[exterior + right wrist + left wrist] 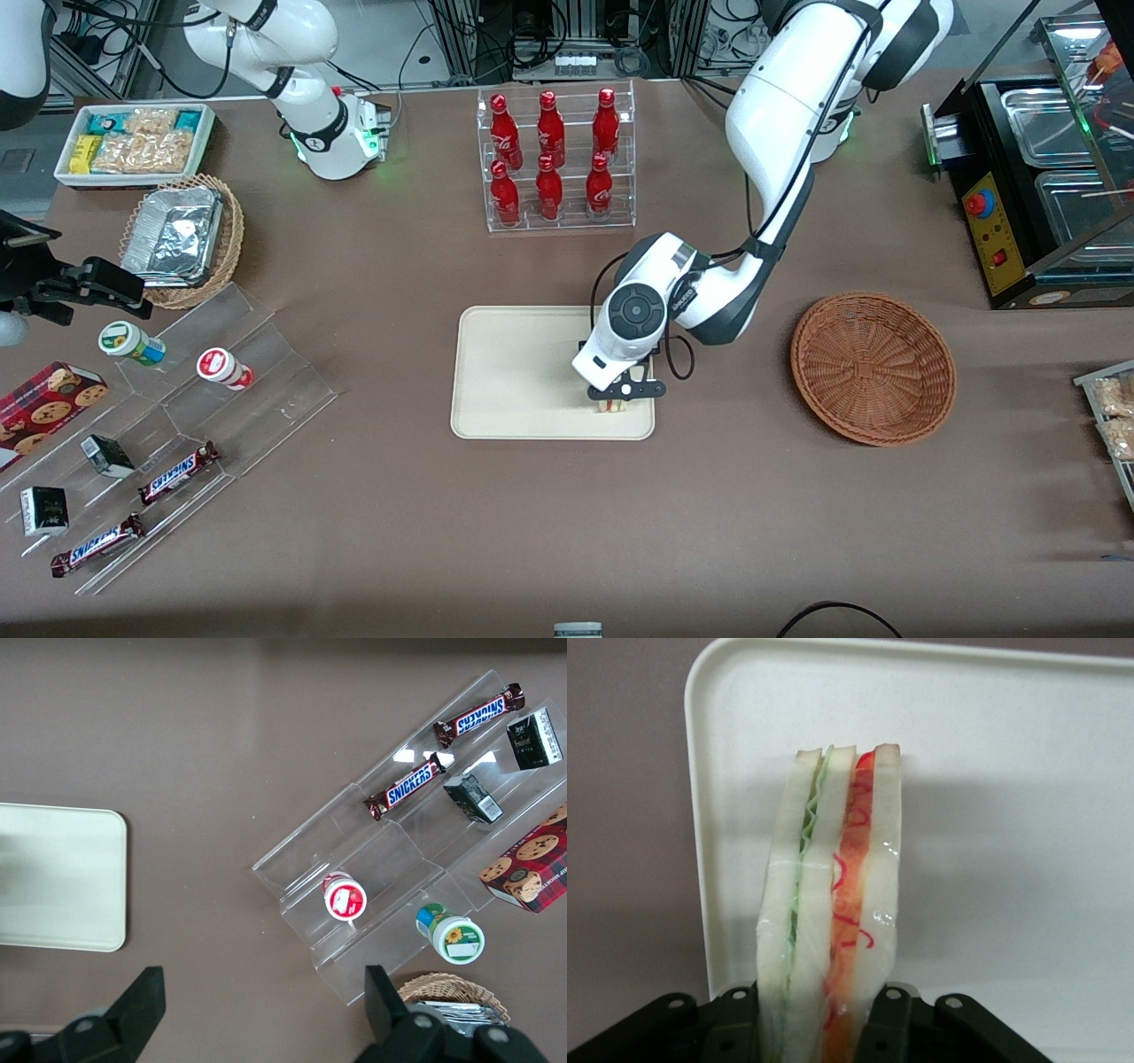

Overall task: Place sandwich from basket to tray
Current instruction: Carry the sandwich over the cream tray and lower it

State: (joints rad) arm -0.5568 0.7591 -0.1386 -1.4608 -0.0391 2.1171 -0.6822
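Note:
My left gripper [615, 396] is shut on the sandwich [611, 406], a wedge of white bread with green and pink-orange layers, wrapped in clear film. In the left wrist view the sandwich [833, 904] stands edge-on between the two black fingers [888, 1028], over the cream tray [992, 815] close to one rounded corner. In the front view the gripper is low over the tray [514, 372], at its corner nearest the camera and the round brown basket [873, 367]. The basket holds nothing. The tray also shows in the right wrist view [62, 877].
A clear rack of red bottles [554, 159] stands farther from the camera than the tray. Toward the parked arm's end are a white bin of snack packets [133, 142], a lighter basket with a foil container [182, 239] and a clear stepped stand with snacks [177, 443]. A black appliance [1036, 177] stands at the working arm's end.

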